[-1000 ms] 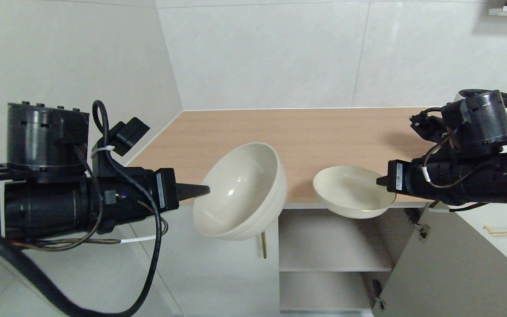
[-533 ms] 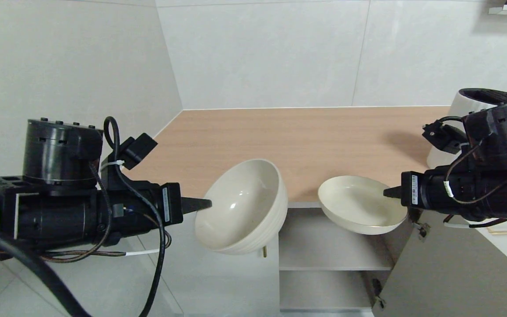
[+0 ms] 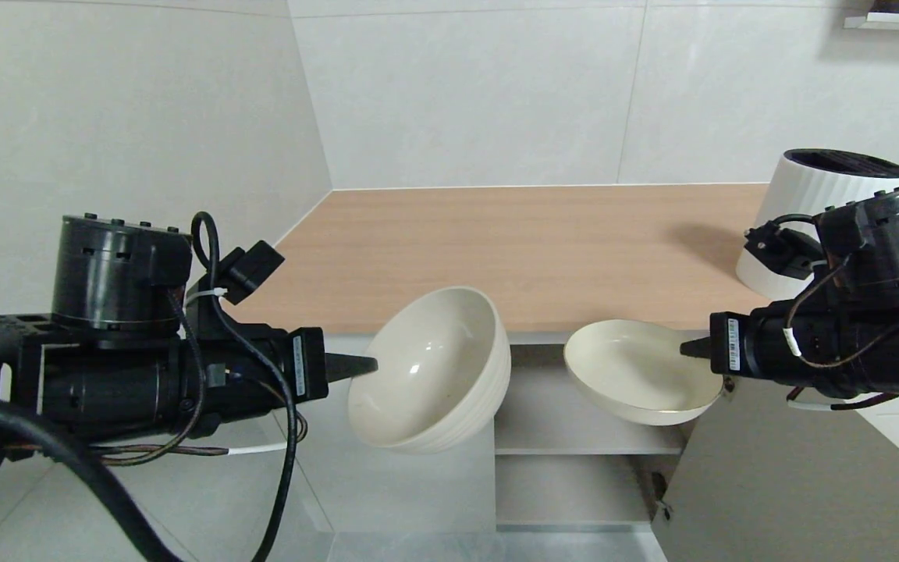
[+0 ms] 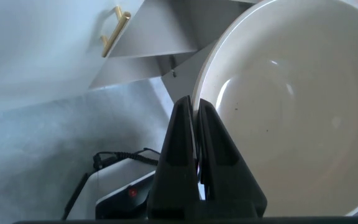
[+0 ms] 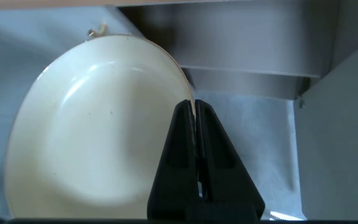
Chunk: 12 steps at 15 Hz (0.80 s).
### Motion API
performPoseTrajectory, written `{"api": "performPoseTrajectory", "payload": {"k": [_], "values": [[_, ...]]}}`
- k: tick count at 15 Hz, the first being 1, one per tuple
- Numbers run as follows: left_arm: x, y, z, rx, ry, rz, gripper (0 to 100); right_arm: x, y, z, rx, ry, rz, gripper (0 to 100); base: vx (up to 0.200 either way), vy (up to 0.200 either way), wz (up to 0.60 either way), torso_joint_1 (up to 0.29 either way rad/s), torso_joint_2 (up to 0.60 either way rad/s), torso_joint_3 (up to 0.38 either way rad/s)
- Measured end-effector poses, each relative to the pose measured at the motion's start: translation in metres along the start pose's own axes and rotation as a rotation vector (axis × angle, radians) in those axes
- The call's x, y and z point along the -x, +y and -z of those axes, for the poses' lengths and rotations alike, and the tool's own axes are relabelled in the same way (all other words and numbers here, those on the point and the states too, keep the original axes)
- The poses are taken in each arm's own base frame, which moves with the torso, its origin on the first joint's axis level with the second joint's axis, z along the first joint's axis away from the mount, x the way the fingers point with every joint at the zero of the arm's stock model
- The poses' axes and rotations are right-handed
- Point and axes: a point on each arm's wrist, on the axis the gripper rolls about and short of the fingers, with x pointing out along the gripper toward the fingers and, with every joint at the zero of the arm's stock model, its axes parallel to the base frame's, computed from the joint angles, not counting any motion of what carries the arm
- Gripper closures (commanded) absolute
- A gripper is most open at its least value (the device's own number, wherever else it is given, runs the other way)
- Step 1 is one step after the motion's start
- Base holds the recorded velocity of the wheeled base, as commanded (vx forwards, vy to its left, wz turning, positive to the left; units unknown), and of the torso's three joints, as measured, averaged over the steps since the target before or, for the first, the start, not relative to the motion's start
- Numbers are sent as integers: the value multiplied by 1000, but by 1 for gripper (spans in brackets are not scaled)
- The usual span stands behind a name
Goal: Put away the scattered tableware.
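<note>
The bowl (image 3: 434, 382) is pinched by its rim in the closed left claw (image 3: 367, 364), in the air near the table (image 3: 543, 250) edge. The plate (image 3: 637, 375) is held likewise by the right claw (image 3: 687, 346), before the open cabinet (image 3: 566, 425). Both seem rigid, glazed, slippery and breakable, so firm rim grips are advised.

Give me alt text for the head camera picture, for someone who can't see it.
The left gripper pinches a deep cream bowl by its rim, the right gripper a shallow cream dish, both before an open cabinet under a wooden counter.
</note>
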Motion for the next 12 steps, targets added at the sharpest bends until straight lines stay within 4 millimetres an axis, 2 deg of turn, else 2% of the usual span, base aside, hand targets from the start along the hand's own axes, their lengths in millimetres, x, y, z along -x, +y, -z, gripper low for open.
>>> {"api": "performPoseTrajectory", "payload": {"k": [6, 12], "values": [[-5, 2, 1, 5, 14, -9, 100, -14, -1, 3, 3, 18, 16, 100, 0, 0, 0, -4, 12, 8], [-9, 4, 1, 9, 25, -14, 100, -19, -1, 5, 5, 33, 22, 100, 0, 0, 0, -171, 405, 222]]}}
